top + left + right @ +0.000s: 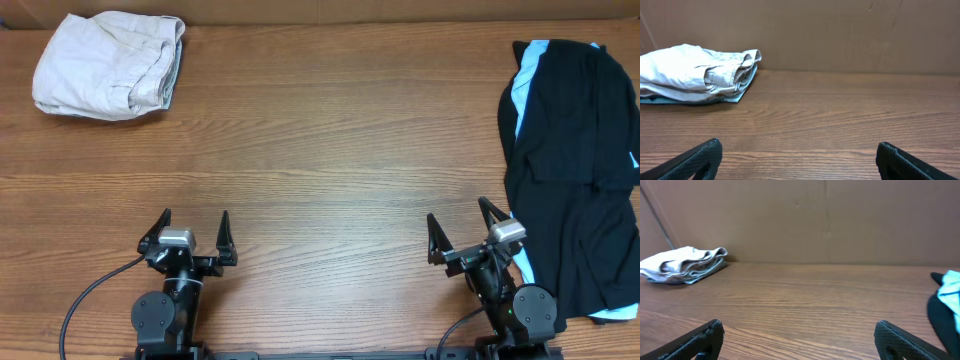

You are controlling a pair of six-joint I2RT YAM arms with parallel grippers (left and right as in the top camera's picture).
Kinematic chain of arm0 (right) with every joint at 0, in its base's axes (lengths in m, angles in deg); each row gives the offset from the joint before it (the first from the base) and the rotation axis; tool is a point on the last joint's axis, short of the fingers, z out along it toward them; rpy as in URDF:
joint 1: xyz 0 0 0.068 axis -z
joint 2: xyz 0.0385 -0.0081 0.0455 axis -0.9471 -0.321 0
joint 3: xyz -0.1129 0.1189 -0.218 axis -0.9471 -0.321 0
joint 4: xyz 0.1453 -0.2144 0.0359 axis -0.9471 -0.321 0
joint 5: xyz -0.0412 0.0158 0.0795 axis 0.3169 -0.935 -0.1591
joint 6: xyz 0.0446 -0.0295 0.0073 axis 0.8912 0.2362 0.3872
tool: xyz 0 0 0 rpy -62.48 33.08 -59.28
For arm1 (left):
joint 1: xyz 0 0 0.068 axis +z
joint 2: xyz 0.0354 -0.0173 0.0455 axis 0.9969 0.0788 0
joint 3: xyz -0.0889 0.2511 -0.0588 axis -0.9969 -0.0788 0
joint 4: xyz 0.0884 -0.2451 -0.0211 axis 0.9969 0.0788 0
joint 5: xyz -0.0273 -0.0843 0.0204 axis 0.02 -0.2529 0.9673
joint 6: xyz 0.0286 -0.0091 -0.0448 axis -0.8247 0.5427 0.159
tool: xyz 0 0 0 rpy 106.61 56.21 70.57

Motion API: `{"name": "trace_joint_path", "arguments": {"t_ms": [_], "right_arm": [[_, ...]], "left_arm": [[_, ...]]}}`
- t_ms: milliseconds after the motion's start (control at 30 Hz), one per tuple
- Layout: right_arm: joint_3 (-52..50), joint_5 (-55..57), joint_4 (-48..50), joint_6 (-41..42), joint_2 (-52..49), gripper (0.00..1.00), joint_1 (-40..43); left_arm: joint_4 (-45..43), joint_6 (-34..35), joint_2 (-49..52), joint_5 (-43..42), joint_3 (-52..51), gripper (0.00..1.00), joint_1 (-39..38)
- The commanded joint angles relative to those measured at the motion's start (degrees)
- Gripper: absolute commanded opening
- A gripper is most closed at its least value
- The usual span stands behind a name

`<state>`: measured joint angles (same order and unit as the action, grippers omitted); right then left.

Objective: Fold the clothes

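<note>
While my left gripper (194, 216), and my right gripper (457, 212) just beside the black garment (575, 150), stood wide and empty, pinching a single edge layer seemed wisest.

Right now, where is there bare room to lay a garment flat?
Free: the middle of the table, between the folded beige garment far left, the black garment right, and the open left gripper and right gripper near. Crowded: the right edge and the far left corner.

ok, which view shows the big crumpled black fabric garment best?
Overhead: the black garment shows almost whole, spread out with its folds visible. Right wrist catches only its dark edge at frame right; left wrist shows none.
</note>
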<state>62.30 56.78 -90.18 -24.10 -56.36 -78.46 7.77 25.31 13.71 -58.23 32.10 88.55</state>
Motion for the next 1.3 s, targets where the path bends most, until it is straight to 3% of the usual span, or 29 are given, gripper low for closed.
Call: {"name": "trace_joint_path", "arguments": {"t_ms": [0, 733, 1033, 1267], "right_arm": [[-0.59, 2.21, -0.04, -0.61, 0.42, 1.0, -0.22], [1.81, 2.51, 5.81, 1.16, 0.42, 1.0, -0.22], [19.58, 5.64, -3.67, -1.77, -1.86, 1.0, -0.2], [36.46, 6.23, -10.34, -5.75, -12.74, 1.0, -0.2]], "left_arm": [[-0.09, 0.55, -0.52, 0.17, -0.37, 1.0, -0.11], [-1.4, 0.57, -0.52, 0.15, 0.76, 1.0, -0.11], [2.1, 0.0, -0.46, 2.12, 13.86, 1.0, -0.11], [4.35, -0.96, 4.11, 1.36, 21.44, 1.0, -0.11]]}}
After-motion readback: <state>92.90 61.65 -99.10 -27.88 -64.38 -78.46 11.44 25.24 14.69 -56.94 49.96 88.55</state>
